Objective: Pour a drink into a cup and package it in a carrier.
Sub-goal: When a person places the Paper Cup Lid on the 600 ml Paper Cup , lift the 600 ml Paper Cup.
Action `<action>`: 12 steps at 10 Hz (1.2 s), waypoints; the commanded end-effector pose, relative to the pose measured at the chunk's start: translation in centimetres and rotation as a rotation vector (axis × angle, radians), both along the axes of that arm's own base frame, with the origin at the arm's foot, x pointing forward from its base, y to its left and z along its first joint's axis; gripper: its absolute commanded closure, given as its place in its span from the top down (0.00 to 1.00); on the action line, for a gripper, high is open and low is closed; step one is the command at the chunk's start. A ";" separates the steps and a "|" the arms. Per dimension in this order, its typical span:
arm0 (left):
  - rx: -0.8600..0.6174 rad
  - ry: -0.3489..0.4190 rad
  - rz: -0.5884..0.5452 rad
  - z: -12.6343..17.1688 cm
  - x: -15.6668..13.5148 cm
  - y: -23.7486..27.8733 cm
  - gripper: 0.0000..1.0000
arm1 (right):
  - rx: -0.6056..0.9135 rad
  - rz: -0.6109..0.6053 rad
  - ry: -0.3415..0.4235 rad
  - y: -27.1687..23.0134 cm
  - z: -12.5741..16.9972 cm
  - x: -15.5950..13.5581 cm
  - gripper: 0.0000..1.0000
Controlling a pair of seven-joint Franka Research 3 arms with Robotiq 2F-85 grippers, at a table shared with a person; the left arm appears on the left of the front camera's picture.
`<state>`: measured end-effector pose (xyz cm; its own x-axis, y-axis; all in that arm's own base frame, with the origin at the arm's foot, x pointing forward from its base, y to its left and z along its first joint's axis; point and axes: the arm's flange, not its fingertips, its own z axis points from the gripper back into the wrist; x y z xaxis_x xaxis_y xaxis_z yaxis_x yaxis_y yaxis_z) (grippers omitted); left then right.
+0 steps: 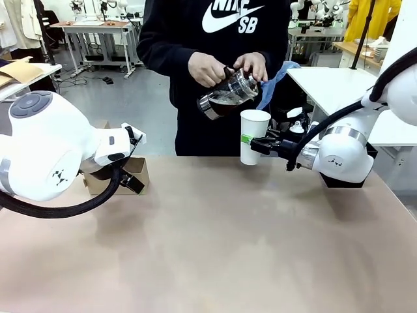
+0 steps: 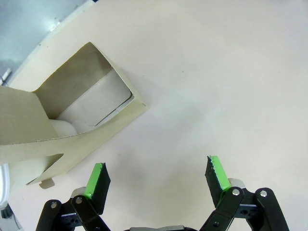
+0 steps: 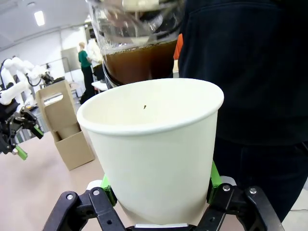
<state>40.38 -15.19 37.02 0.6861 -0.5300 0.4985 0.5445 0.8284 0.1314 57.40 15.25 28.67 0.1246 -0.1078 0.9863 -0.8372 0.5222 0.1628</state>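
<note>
— Tan table (image 1: 215, 248), lab benches behind. L gripper (image 2: 157, 174)?
— Jaws wide, holding nothing. Carrier (image 2: 91, 110) just up-left of its pads, pocket open, prob. parked ready for the cup.
— R gripper (image 3: 161, 185)?
— Clamped on the cup (image 3: 154, 144), upright, so it's steady for the pour. Person's hands (image 1: 207, 68) tilt the press pot (image 1: 225, 98) right above its fingers; drink (image 3: 139, 60) down at the pot's base, flow unclear.
</note>
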 end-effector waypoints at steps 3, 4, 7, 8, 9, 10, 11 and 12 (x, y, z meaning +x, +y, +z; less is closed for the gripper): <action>-0.001 0.000 0.000 0.0 0.0 0.0 1.00 | 0.007 -0.007 0.002 0.2 0.2 0.0 0.80; -0.001 0.000 0.000 0.0 0.0 0.0 1.00 | 0.007 -0.007 0.002 0.2 0.2 0.0 0.80; -0.001 0.000 0.000 0.0 0.0 0.0 1.00 | 0.007 -0.007 0.002 0.2 0.2 0.0 0.80; -0.001 0.000 0.000 0.0 0.0 0.0 1.00 | 0.007 -0.007 0.002 0.2 0.2 0.0 0.80; -0.001 0.000 0.000 0.0 0.0 0.0 1.00 | 0.007 -0.007 0.002 0.2 0.2 0.0 0.80; -0.001 0.000 0.000 0.0 0.0 0.0 1.00 | 0.007 -0.007 0.002 0.2 0.2 0.0 0.80; -0.001 0.000 0.000 0.0 0.0 0.0 1.00 | 0.007 -0.007 0.002 0.2 0.2 0.0 0.80; -0.001 0.000 0.000 0.0 0.0 0.0 1.00 | 0.007 -0.007 0.002 0.2 0.2 0.0 0.80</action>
